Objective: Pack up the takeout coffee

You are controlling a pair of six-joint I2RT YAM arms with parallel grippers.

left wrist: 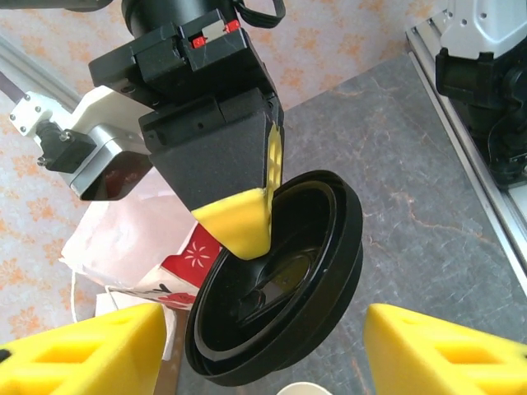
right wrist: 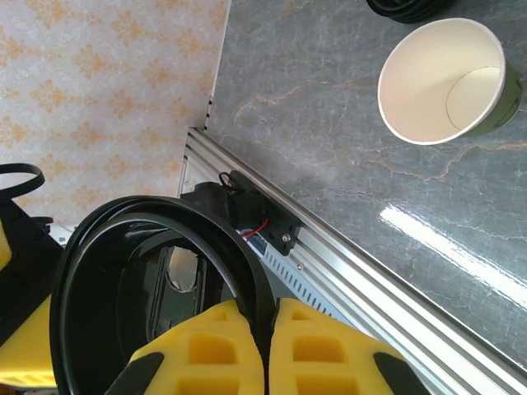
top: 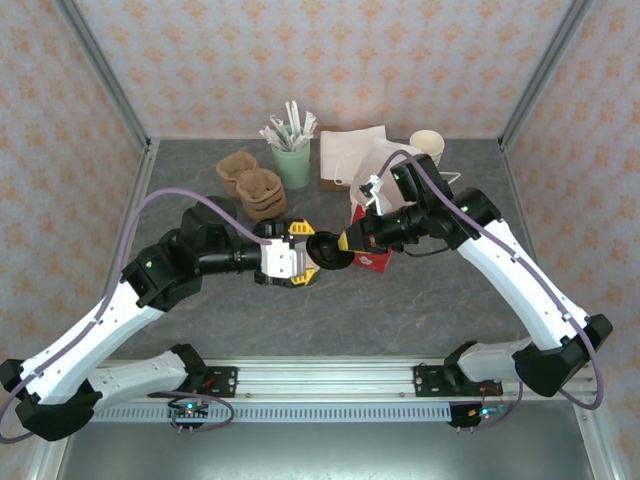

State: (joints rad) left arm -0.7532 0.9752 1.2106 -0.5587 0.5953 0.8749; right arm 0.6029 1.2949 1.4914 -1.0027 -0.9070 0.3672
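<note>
My right gripper (top: 347,240) is shut on the rim of a loose black plastic lid (top: 328,251), held on edge above the table. The left wrist view looks into the lid's (left wrist: 280,280) hollow underside, with one yellow right fingertip (left wrist: 239,222) over its rim. My left gripper (top: 303,255) is open and faces the lid, its fingers (left wrist: 90,346) apart on either side without touching it. A lidless paper cup (right wrist: 449,78) with olive sides and a cream inside stands on the table. No lidded takeout coffee is in view.
A white bag with red print (top: 372,255) lies behind the right gripper. Brown cardboard cup carriers (top: 255,185), a green cup of sachets (top: 292,150), white paper (top: 355,155) and cream cups (top: 427,143) stand at the back. The metal rail (right wrist: 346,271) runs along the near edge.
</note>
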